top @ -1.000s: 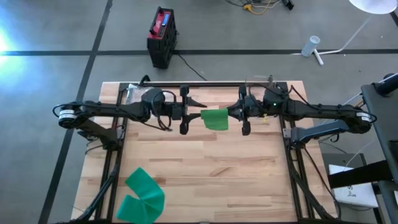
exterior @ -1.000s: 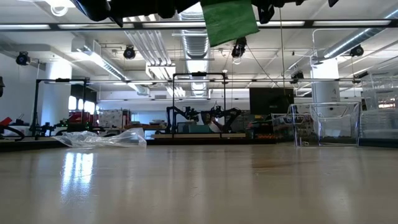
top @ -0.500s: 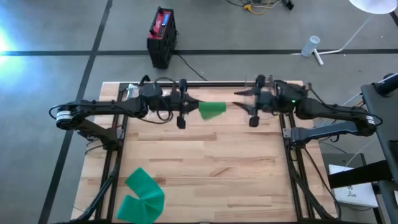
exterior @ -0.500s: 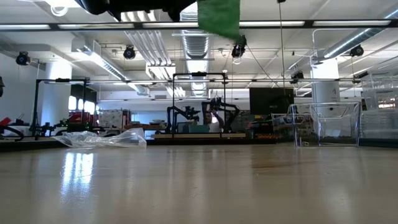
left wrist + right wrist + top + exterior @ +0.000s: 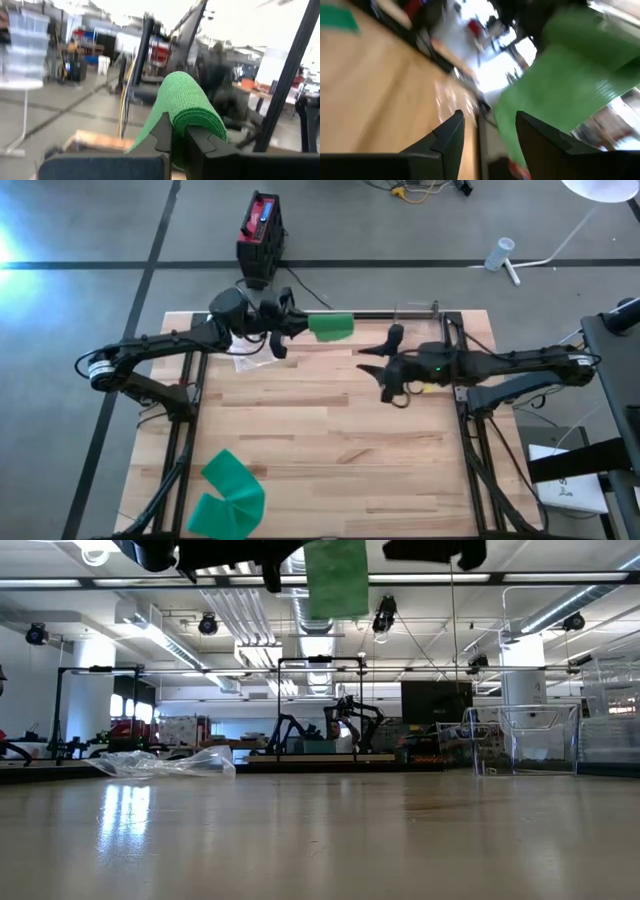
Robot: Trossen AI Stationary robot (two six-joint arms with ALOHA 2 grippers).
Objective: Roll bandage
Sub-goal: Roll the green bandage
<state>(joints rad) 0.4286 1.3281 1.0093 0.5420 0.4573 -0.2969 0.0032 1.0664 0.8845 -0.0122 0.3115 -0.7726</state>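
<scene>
A green bandage (image 5: pixel 331 327) is held in the air over the table's far edge by my left gripper (image 5: pixel 300 328), which is shut on it. In the low view it hangs as a flat green piece (image 5: pixel 337 578) high above the tabletop. In the left wrist view it bulges in a rounded fold (image 5: pixel 189 105) beyond the fingers. My right gripper (image 5: pixel 376 366) stands open to the right of the bandage and nearer the table's middle, with nothing between its fingers (image 5: pixel 447 137). A second green piece (image 5: pixel 228 492) lies flat near the front left corner. My left gripper pinches the bandage between its two fingers (image 5: pixel 200 145), at the part next to the rounded fold (image 5: pixel 176 131). The fingers come about level from the table's left. The bandage is lifted clear of the table and stretches on past the fingertips.
A black bar (image 5: pixel 370 314) runs along the far edge. Clear plastic wrap (image 5: pixel 165 762) lies at the far left and a clear box (image 5: pixel 520 740) stands at the far right. A red and black case (image 5: pixel 260 240) sits on the floor beyond the table.
My right gripper has let go of the bandage and opened. My left gripper has taken hold of it, rolled its wrist and carried it toward the far edge; the bandage stays clear of the table.
</scene>
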